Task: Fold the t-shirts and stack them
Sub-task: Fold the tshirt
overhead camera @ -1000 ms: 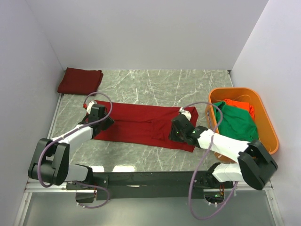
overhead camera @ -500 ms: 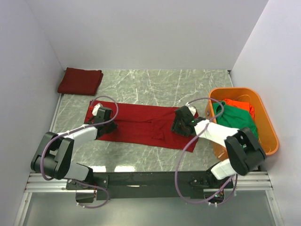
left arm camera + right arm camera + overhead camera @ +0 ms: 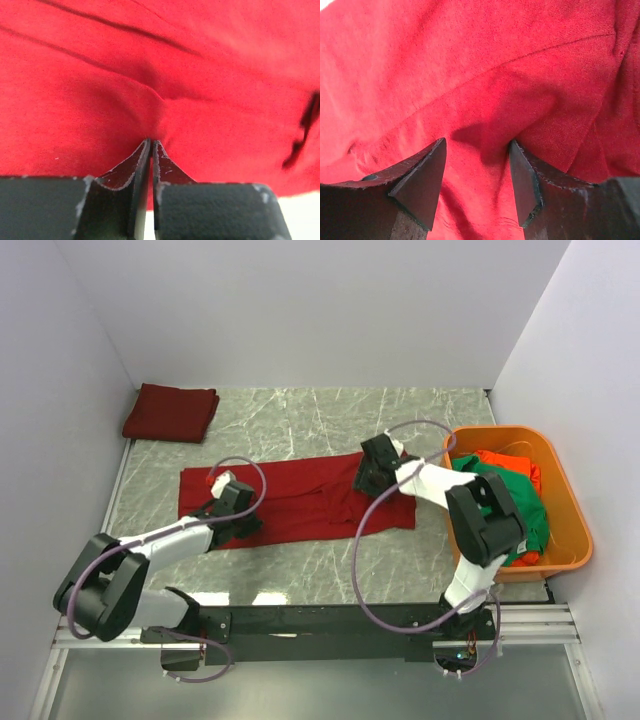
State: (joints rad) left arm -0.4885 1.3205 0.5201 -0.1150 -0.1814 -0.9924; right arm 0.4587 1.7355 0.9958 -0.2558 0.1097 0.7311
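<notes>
The red shirt (image 3: 200, 75) fills most of both wrist views, a blurred dark streak (image 3: 302, 132) is unidentifiable, and the green shirt (image 3: 527, 495) hides most of the orange-red shirt (image 3: 505, 459).

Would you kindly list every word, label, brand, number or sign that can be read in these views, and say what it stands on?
None: no view shows any readable text.
The spread red t-shirt, the folded crimson t-shirt, the green t-shirt and the orange tub all look plain, with no print, tag or sticker visible.
</notes>
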